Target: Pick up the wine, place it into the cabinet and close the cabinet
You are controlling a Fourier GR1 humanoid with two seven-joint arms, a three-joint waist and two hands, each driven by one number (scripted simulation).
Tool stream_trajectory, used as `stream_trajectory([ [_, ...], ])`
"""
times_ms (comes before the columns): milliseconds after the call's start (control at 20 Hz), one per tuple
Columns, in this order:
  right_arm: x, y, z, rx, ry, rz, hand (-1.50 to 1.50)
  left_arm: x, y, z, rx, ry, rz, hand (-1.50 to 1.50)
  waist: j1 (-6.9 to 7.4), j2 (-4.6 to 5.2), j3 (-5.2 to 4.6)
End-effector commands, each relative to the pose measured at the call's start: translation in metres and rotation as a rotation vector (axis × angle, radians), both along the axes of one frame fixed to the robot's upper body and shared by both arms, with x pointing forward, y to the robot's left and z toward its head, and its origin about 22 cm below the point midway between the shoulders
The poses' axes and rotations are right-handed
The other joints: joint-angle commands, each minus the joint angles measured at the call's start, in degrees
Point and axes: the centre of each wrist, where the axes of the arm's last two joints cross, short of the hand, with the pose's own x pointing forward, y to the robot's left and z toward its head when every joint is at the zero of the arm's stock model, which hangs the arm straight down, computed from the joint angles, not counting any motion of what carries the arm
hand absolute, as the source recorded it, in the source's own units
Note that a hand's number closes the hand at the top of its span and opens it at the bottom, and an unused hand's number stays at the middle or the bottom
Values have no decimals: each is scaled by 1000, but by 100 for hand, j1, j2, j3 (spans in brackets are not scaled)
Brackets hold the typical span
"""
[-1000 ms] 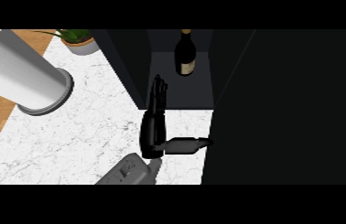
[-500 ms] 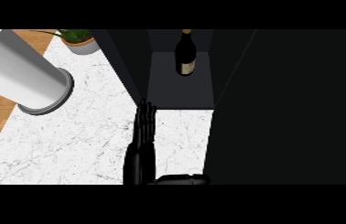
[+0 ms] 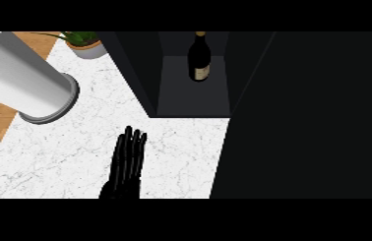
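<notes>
Now drawn back over the white marbled desk point(image 3: 65, 156), black hand point(image 3: 128, 161) flat, fingers straight, holding nothing; dark glass wine bottle point(image 3: 201, 58) standing inside the black open cabinet point(image 3: 193, 95); door-closing remaining.

White marbled counter point(image 3: 65, 151), wooden strip at left, grey cylinder point(image 3: 33, 90), potted plant point(image 3: 85, 42) at back.

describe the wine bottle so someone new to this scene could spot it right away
Find the dark cabinet at the top centre, standing on the white marble counter. Inside its open compartment the wine bottle stands upright on the shelf. It is the only thing in there: dark glass, pale label, gold top.
</notes>
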Motion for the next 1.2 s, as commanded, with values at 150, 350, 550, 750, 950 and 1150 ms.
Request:
stream_trajectory([
  [150,-27,1,1,-21,-19,134,150,-20,34,18,11,-6,-79,-150,-19,0,-2],
  [350,-37,-7,-4,14,5,177,150,-26,57,25,22,-14,-71,-150,-37,-9,2],
  [550,-35,13,-7,88,130,276,150,-14,83,23,10,-23,-27,-150,-25,-5,-9],
  [750,-38,26,-9,82,172,302,150,-14,106,31,27,-51,3,-150,10,-5,-8],
  [950,-43,35,-12,30,154,429,150,-1,131,44,-8,-72,21,-150,-15,-6,-6],
  [1150,-57,42,5,-15,107,499,150,-16,149,39,18,-46,45,-150,32,-19,-11],
])
